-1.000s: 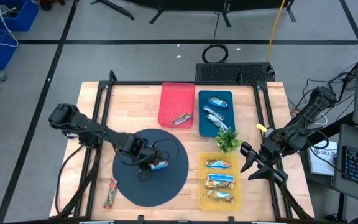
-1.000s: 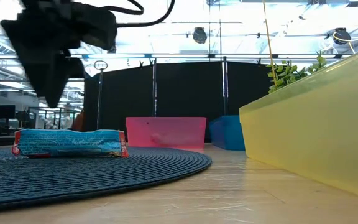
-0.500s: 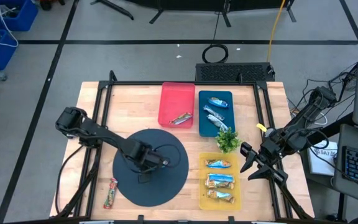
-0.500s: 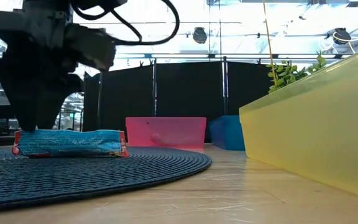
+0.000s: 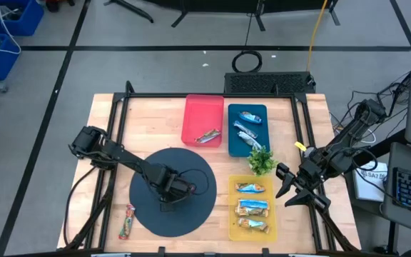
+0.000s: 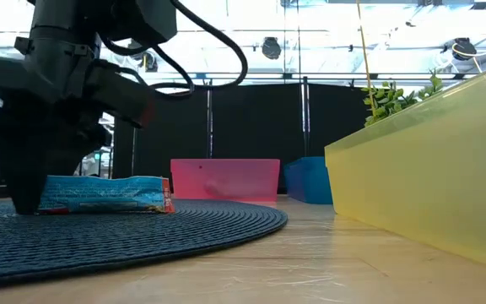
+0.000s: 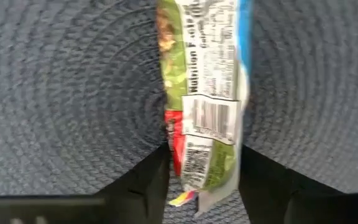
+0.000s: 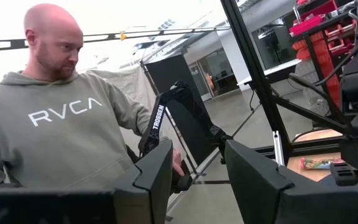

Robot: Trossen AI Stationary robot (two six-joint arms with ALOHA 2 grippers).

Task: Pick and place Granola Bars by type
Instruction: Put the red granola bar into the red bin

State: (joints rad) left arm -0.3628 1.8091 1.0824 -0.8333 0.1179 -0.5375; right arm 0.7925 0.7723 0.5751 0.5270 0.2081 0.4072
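A blue-white granola bar (image 6: 104, 194) lies flat on the round dark mat (image 5: 198, 207). My left gripper (image 7: 204, 186) is down on the mat, pointing down, open. Its fingers stand on either side of one end of the bar (image 7: 207, 155). From above, the gripper (image 5: 179, 189) covers most of the bar. An orange-green bar (image 5: 128, 221) lies on the table left of the mat. My right gripper (image 5: 291, 187) waits open above the table's right part, beside the yellow tray (image 5: 232, 214). My left gripper comes from above, and its fingers (image 7: 148, 180) lie across the bar's end (image 7: 194, 177), close to both long edges. I cannot tell whether they touch the wrapper. The bar rests flat on the mat.
The red tray (image 5: 195, 111) holds a silvery bar (image 5: 207, 135). The blue tray (image 5: 234, 143) holds blue-white bars, and the yellow tray holds four bars. A green plant sprig (image 5: 261, 158) stands between the blue and yellow trays. A person (image 8: 61, 124) sits beyond the table.
My left gripper has come down from above the bar to the mat and shifted a little toward the table's right. Its open fingers now stand around the bar's end. The bar has stayed where it was.
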